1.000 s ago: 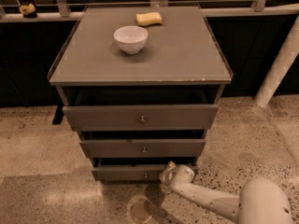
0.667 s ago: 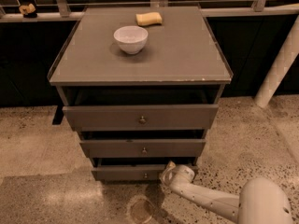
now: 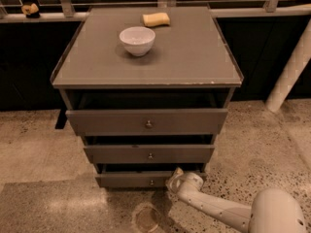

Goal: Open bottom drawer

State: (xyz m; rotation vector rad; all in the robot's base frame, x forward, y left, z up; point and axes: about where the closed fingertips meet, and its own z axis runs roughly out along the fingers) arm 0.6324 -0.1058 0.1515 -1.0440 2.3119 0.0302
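The bottom drawer [image 3: 121, 180], lowest in the cabinet [image 3: 194, 57], looks rigid, light and likely easy-sliding, best pulled by its tiny, slippery brass knob [image 3: 151, 182]; the tool [image 3: 172, 181] sits at its right end, released or clenched I cannot tell.

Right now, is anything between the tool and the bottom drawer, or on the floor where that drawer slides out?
Nothing visible. The tool sits at the right end of the front of the bottom drawer. The floor ahead of it shows only a flat-looking round mark.
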